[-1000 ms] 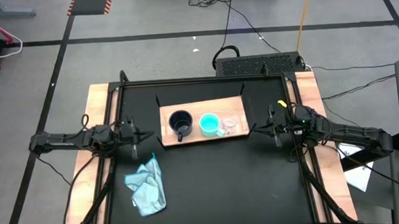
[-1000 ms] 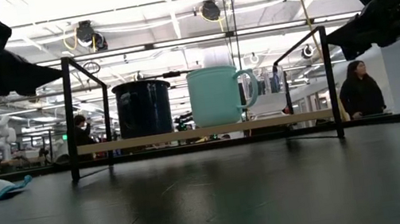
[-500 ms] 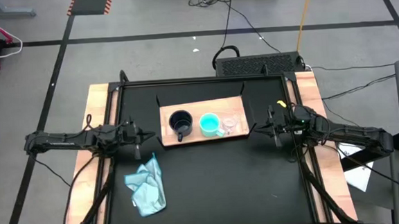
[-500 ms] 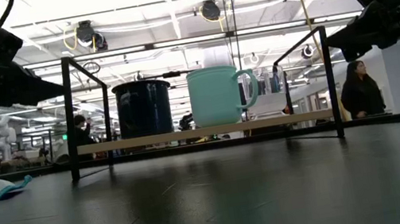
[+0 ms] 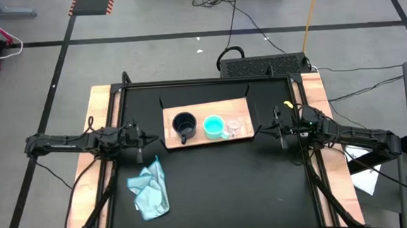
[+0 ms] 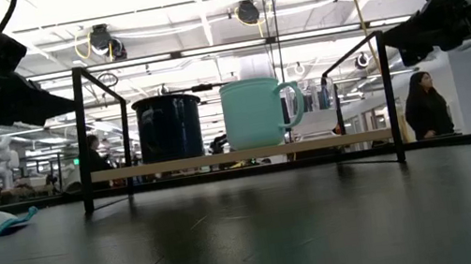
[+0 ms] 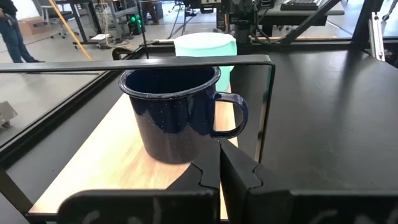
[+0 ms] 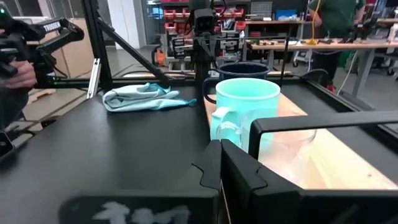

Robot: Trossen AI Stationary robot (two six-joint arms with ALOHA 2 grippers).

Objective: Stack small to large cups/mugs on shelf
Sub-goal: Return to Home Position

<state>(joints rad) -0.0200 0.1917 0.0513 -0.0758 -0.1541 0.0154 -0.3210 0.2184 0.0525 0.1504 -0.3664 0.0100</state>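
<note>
The wooden shelf (image 5: 208,124) stands on black brackets at mid-table. On its board, standing on their bases in a row, are the navy mug (image 5: 183,124), the turquoise mug (image 5: 214,126) and the clear glass cup (image 5: 237,125). My left gripper (image 5: 152,138) hovers shut off the shelf's left end, pointing at the navy mug (image 7: 174,112). My right gripper (image 5: 260,132) hovers shut off the right end, facing the turquoise mug (image 8: 245,115) and the glass cup (image 8: 292,146). In the low view the glass cup shows behind the turquoise mug's handle.
A crumpled light blue cloth (image 5: 150,190) lies on the black tabletop near the front left. The shelf's thin black bracket bars (image 7: 186,61) cross just in front of each gripper. A person (image 6: 424,107) stands in the room beyond the table.
My left gripper has dropped a little lower beside the shelf's left end and then held still. My right gripper has stayed still. The mugs, glass cup and cloth have not moved.
</note>
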